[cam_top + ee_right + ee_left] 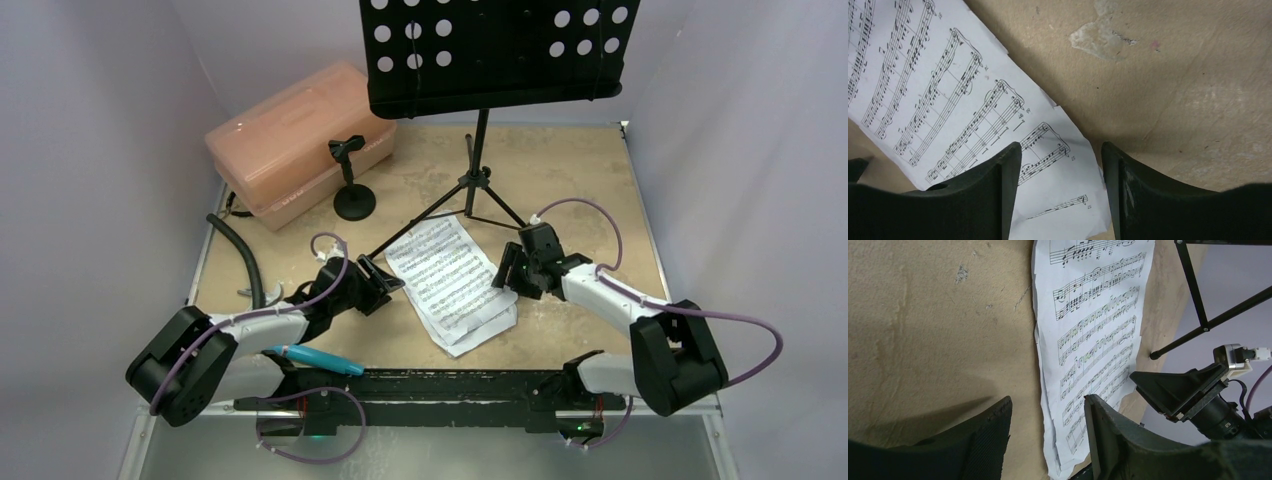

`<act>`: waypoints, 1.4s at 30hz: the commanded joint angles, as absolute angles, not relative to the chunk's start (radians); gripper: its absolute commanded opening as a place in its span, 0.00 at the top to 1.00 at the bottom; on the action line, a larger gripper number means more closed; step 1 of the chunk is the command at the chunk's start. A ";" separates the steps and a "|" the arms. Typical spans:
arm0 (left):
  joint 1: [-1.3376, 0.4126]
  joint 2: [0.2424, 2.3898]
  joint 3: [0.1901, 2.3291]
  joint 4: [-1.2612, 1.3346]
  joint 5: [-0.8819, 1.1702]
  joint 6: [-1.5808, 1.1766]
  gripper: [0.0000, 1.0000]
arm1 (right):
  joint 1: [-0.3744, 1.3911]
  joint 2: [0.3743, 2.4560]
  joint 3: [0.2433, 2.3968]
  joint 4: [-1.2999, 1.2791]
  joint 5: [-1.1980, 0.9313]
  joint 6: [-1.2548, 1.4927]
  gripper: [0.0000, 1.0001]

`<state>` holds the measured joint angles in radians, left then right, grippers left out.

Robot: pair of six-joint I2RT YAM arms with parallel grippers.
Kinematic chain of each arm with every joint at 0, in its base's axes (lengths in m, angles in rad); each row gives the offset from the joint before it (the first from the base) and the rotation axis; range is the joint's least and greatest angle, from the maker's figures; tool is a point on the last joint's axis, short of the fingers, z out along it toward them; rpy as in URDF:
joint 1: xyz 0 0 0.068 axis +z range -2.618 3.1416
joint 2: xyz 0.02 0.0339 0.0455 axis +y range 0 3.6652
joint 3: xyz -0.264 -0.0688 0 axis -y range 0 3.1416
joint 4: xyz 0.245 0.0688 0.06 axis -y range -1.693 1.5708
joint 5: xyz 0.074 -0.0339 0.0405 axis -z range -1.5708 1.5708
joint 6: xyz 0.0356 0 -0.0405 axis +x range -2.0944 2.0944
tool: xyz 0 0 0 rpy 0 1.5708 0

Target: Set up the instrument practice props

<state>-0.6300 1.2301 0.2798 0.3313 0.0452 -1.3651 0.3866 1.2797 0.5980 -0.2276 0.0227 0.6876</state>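
Two overlapping white sheet-music pages [450, 280] lie flat on the table between my grippers. My left gripper [383, 281] is low at their left edge, open; in the left wrist view [1048, 407] its jaws straddle the paper's edge [1093, 315]. My right gripper [506, 276] is open at the pages' right side, with a page corner [938, 85] lying between its jaws [1060, 152]. The black music stand [500, 50] rises behind the pages, its perforated desk bare. The small mic stand [352, 185] stands left of it. The cyan microphone [315, 358] lies by my left arm's base.
A pink translucent box [290, 135] sits at the back left, just behind the mic stand. The music stand's tripod legs [430, 215] spread close to the pages and my left gripper. A black hose [240, 255] curves along the left edge. Walls enclose the table.
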 commanded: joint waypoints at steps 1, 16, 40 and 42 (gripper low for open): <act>-0.634 1.206 0.288 0.340 0.023 -1.351 0.46 | 0.383 1.278 0.620 -0.200 -0.085 0.664 0.42; -0.635 1.174 0.275 0.329 0.003 -1.356 0.47 | 0.384 1.162 0.667 -0.360 -0.215 0.663 0.98; -0.634 0.951 0.246 0.055 -0.079 -1.336 0.49 | 0.383 1.199 0.821 -0.733 -0.604 0.424 0.91; -0.635 0.933 0.258 0.015 -0.093 -1.322 0.50 | 0.383 1.185 0.814 -0.754 -0.652 0.411 0.79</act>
<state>-0.6300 0.9707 0.2348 0.1043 -0.0463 -1.3602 0.3855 1.2209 0.7761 -0.6579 -0.5259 0.4667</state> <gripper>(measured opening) 0.508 0.125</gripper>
